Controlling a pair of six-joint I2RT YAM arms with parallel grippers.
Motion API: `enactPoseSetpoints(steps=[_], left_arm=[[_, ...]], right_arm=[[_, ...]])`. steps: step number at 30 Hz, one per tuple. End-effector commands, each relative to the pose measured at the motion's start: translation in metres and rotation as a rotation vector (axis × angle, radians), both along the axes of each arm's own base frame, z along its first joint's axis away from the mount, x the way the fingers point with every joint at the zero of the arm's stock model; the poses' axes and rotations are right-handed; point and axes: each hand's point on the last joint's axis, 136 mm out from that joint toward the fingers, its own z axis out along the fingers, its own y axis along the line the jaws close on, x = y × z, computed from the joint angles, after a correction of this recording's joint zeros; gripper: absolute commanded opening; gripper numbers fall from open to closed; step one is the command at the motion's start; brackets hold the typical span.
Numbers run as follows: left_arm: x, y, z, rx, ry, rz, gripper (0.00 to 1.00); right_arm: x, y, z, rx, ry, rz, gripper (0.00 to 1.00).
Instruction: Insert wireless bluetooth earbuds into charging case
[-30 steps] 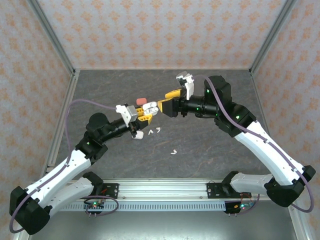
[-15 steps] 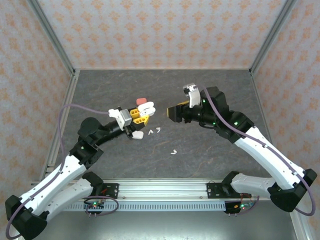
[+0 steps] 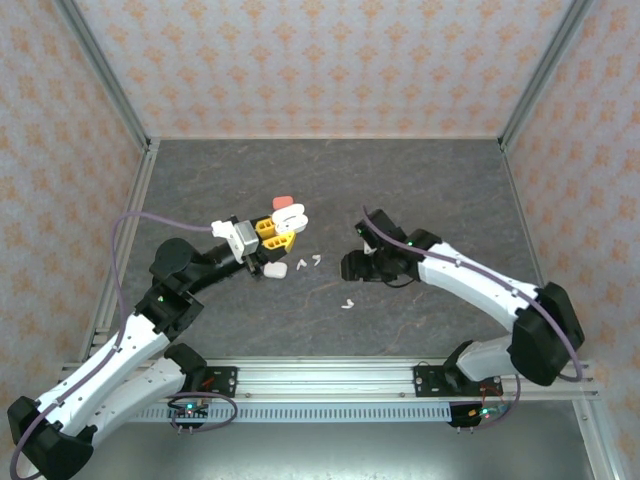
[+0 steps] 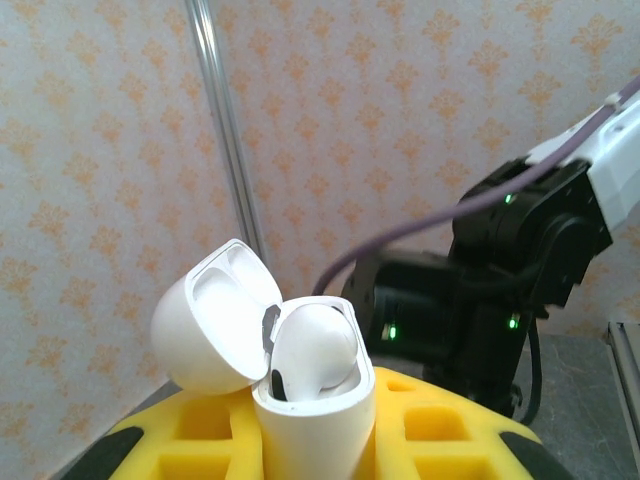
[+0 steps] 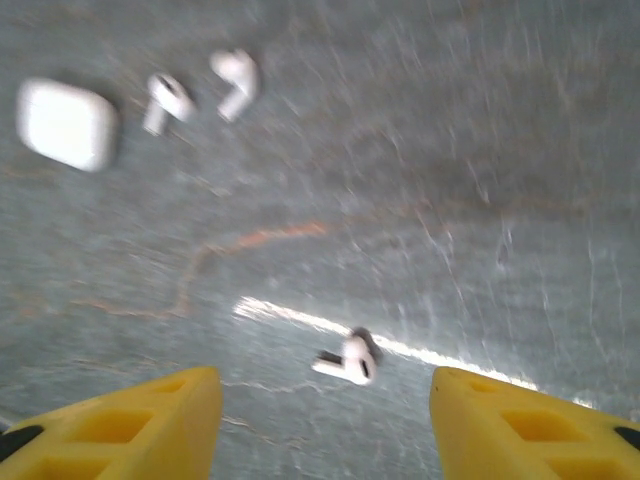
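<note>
In the top view, the left gripper (image 3: 285, 228) is sitting left of centre, its yellow fingers (image 4: 180, 445) pinching narrowly on an open white case (image 4: 315, 410). The left wrist view is showing that case upright, its lid (image 4: 215, 315) tipped back to the left. One white earbud (image 4: 315, 345) is sitting inside the case.

Three cases are showing in all. The held one is lying just below a pink rounded case (image 3: 283, 202). A closed white case (image 3: 275, 269) is resting on the grey table (image 3: 430, 190) just below the left gripper.

Three loose white earbuds are lying on the table. A pair (image 3: 309, 262) is resting side by side just right of the closed case. A single earbud (image 3: 347, 303) is lying apart, lower and to the right.

The right gripper (image 3: 350, 266) is hanging right of the pair. In the right wrist view its two yellow fingers (image 5: 130, 425) are standing wide apart, gripping nothing, with the single earbud lying between and beyond them.
</note>
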Motion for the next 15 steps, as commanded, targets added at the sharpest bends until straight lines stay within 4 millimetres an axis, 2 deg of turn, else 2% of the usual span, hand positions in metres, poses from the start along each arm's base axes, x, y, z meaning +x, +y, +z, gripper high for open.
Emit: enactPoseSetpoints(steps=[1, 8, 15], left_arm=[[-0.005, 0.004, 0.010, -0.012, -0.047, 0.016, 0.00], [-0.002, 0.003, 0.007, -0.007, -0.035, 0.021, 0.00], [0.000, 0.003, 0.006, -0.003, -0.022, 0.022, 0.00]], right_arm=[[-0.005, 0.003, -0.016, -0.001, 0.035, -0.046, 0.57], [-0.012, 0.000, -0.046, -0.072, 0.079, -0.044, 0.52], [-0.017, 0.010, -0.063, -0.084, 0.116, -0.029, 0.47]])
